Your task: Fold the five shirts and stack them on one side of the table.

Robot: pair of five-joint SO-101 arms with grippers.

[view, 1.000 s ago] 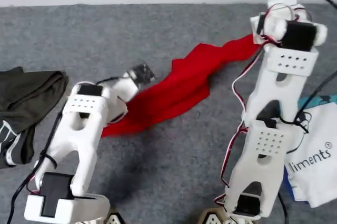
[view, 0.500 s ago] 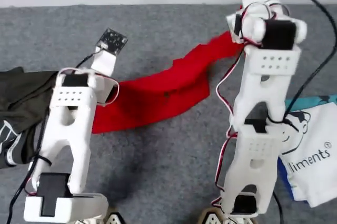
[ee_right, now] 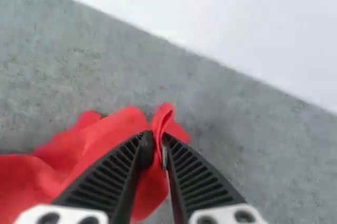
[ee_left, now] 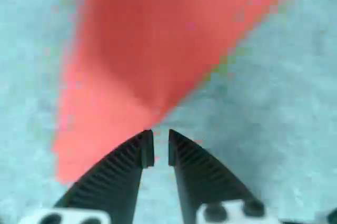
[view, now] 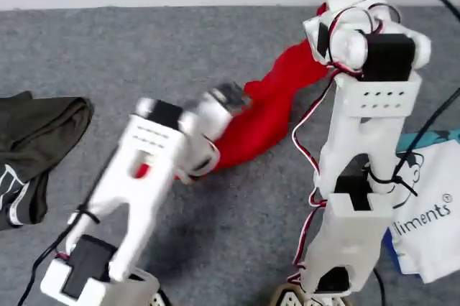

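Firstly, in the high view, the red shirt (view: 266, 116) was found running in a band from under the left arm up to the right gripper. Half a second earlier it had been drawn out in a long band. The left arm (view: 151, 155) had been swung in toward the centre, and its tip was now set at the shirt's near end. The right arm (view: 374, 98) had been kept over the shirt's far end, close to the back edge. A dark shirt (view: 36, 133) was noted in a loose heap at the left edge and a white printed shirt (view: 431, 212) at the right edge, both well apart from the red one.

Next, in the left wrist view, the left hand (ee_left: 156, 142) was seen all but closed. Only a thin slit was left between the tips and no cloth was observed in it. Red cloth lay just beyond the tips.

Lastly, in the right wrist view, the right hand (ee_right: 156, 148) was seen clamped on a raised fold of the red shirt, the rest of it trailing away below.

It was judged that the tension across the shirt had been lost. The garment would probably have to be spread again before a clean fold could be made. The task was judged to be at an early stage.
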